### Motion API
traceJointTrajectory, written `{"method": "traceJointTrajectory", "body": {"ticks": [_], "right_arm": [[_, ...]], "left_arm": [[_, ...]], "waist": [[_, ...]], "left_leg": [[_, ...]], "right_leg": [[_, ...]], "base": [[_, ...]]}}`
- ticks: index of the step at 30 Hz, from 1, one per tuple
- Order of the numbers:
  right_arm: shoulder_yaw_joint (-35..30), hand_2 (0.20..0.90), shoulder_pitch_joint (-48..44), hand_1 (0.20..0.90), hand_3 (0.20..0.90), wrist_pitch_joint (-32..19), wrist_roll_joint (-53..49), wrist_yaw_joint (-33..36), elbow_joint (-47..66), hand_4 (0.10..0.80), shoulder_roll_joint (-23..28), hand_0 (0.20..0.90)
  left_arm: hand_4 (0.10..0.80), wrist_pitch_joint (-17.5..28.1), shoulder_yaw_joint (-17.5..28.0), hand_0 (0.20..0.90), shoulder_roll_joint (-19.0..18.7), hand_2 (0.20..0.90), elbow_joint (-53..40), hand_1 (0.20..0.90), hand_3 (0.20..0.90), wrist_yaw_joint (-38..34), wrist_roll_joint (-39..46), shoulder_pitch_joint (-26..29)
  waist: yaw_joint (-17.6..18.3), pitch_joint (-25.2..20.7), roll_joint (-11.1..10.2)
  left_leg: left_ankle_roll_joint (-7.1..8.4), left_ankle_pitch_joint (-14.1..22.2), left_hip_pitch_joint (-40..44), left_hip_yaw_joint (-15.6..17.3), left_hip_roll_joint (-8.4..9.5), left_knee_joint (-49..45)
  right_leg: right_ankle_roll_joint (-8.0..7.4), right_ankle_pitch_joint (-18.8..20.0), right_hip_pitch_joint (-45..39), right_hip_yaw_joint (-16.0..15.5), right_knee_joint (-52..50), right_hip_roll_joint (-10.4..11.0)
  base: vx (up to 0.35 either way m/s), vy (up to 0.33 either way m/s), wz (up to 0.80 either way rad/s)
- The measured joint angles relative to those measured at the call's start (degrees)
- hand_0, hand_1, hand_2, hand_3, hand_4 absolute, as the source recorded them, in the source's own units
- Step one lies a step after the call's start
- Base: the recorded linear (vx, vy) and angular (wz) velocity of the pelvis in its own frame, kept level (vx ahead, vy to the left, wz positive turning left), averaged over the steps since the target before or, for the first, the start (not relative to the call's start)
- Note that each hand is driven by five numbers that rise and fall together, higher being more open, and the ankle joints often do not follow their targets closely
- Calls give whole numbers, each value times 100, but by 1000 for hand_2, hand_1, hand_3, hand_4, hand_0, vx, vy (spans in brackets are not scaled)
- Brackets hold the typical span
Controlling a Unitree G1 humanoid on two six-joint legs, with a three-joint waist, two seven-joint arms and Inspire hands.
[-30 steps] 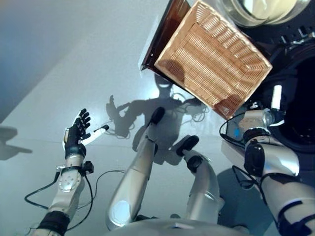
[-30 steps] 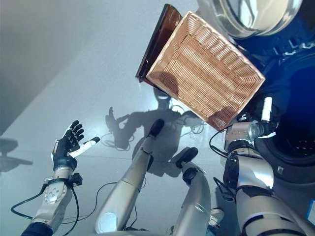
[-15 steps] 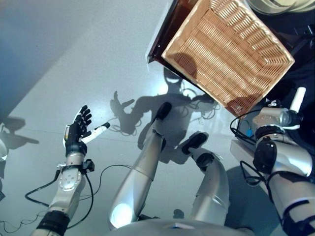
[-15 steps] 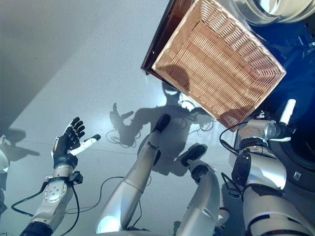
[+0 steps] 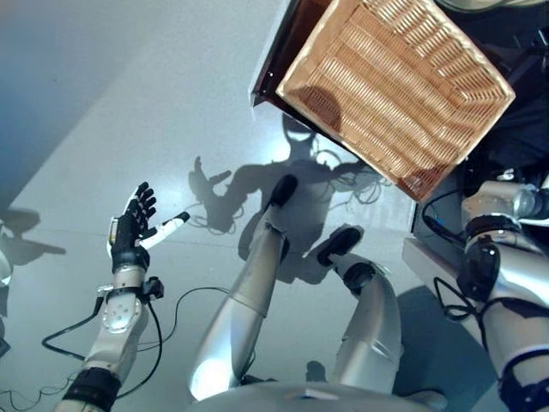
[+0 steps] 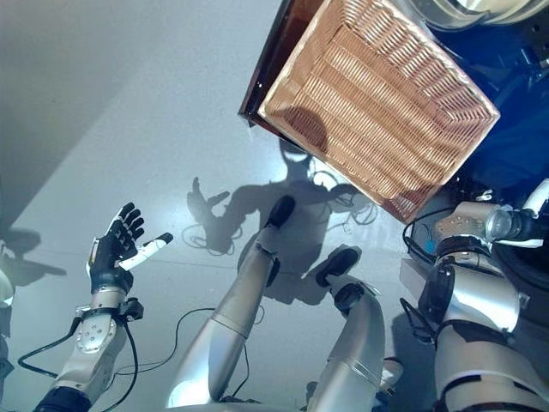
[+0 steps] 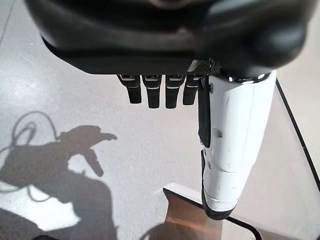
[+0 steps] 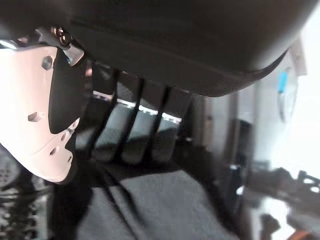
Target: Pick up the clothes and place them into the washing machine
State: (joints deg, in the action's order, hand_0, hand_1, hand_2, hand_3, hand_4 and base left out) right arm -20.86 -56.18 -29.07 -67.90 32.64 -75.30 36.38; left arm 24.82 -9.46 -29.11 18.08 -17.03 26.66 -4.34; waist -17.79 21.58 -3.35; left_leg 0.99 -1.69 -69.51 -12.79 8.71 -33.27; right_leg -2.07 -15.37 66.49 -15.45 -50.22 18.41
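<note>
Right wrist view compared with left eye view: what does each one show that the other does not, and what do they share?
Only the right wrist view shows the right hand itself, its fingers partly curled over a dark grey cloth, which looks like clothing. Only the left eye view shows the empty wicker basket on its dark stand, the grey floor, and the left hand open and holding nothing. They share little: the right arm reaches past the eye view's right edge, so that hand and the cloth stay out of it.
</note>
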Motion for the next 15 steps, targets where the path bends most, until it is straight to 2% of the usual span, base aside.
{"method": "traceJointTrajectory", "body": {"ticks": [10, 15], "right_arm": [[-3, 200, -119, 200, 200, 4, 125, 15, 47, 300, 295, 200], [6, 200, -49, 200, 200, -5, 236, 122, 263, 300, 432, 200]], "left_arm": [[800, 6, 19, 900, -48, 900, 13, 900, 900, -1, 6, -3], [800, 2, 18, 900, -114, 900, 62, 900, 900, 10, 5, 5]], "waist": [[125, 7, -18], [301, 7, -188]], "left_leg": [[-6, -10, 57, 4, -21, -8], [-47, -114, 566, 51, -146, 390]], "right_leg": [[-12, 42, -65, 26, 30, -36], [-43, 209, -497, 57, 420, -159]], "base": [[0, -16, -2], [3, -51, -15]]}}
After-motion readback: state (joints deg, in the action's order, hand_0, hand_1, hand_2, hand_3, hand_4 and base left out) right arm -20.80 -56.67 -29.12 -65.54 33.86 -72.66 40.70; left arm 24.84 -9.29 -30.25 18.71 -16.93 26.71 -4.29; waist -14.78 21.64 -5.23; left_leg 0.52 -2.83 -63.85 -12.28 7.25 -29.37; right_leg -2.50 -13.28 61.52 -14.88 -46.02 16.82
